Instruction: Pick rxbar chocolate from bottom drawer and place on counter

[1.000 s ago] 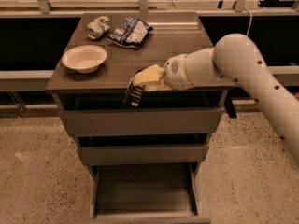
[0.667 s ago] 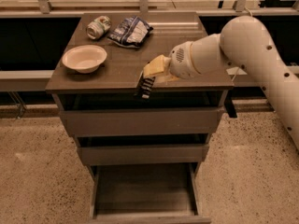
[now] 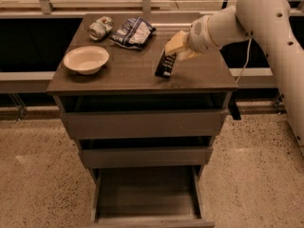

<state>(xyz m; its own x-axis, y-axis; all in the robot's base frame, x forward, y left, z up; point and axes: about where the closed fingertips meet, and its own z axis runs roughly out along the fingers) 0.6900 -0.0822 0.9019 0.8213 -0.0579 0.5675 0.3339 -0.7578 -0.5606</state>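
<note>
My gripper (image 3: 174, 48) is above the right half of the counter (image 3: 128, 72), at the end of the white arm that reaches in from the upper right. It is shut on the rxbar chocolate (image 3: 166, 64), a slim black bar with white lettering that hangs tilted from the fingers, its lower end at or just above the counter surface. The bottom drawer (image 3: 145, 196) stands pulled open at the foot of the cabinet, and its tray looks empty.
A white bowl (image 3: 86, 59) sits on the counter's left side. A crushed can (image 3: 99, 27) and a blue-white wrinkly snack bag (image 3: 133, 31) lie at the back. The two upper drawers (image 3: 142, 122) are shut. A dark ledge runs behind the cabinet.
My gripper has carried the bar up from the counter's front edge and toward the back right, over the counter top. The bar now hangs higher, its lower end near the surface.
</note>
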